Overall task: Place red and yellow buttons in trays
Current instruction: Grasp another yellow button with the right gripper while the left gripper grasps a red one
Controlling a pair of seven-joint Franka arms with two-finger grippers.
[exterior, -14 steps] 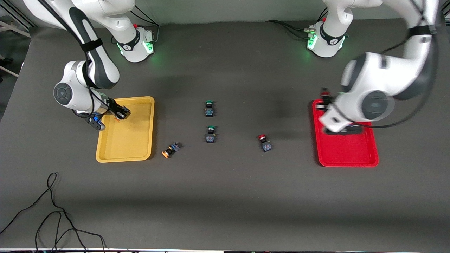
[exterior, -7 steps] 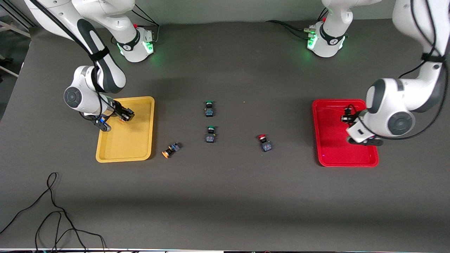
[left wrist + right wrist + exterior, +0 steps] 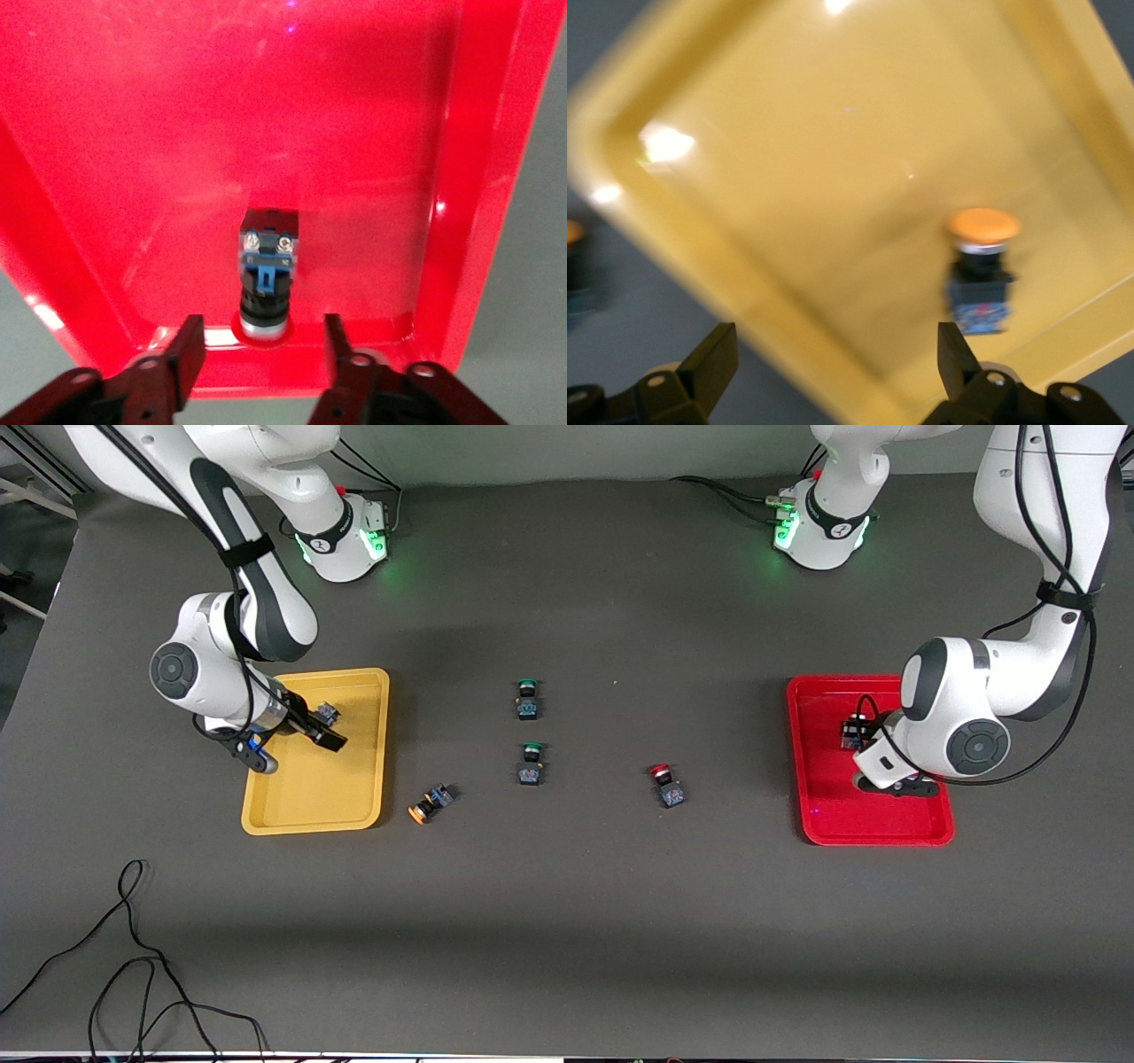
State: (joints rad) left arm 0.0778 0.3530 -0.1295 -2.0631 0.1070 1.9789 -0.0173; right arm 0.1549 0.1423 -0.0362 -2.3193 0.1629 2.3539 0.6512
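— So where are the fingers standing?
— Both sets are gaping, gripping nothing. The right gripper (image 3: 321, 726) is hanging over the yellow tray (image 3: 354, 797), one orange-capped button (image 3: 981, 270) lying inside; the left gripper (image 3: 864, 735) is over the glossy red tray (image 3: 828, 824), a red-capped button (image 3: 266, 279) lying between its fingers.
— And next?
— Probably the orange button on the counter (image 3: 430, 802), lying tipped beside the yellow tray, nearer the right arm; the tipped red button on the counter (image 3: 666, 785) suits the left.

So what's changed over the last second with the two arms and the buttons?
Both let go: the right gripper opened and dropped an orange-capped button in the yellow tray; the left gripper swung over the red tray and released a red-capped button. The table's other buttons stayed put.
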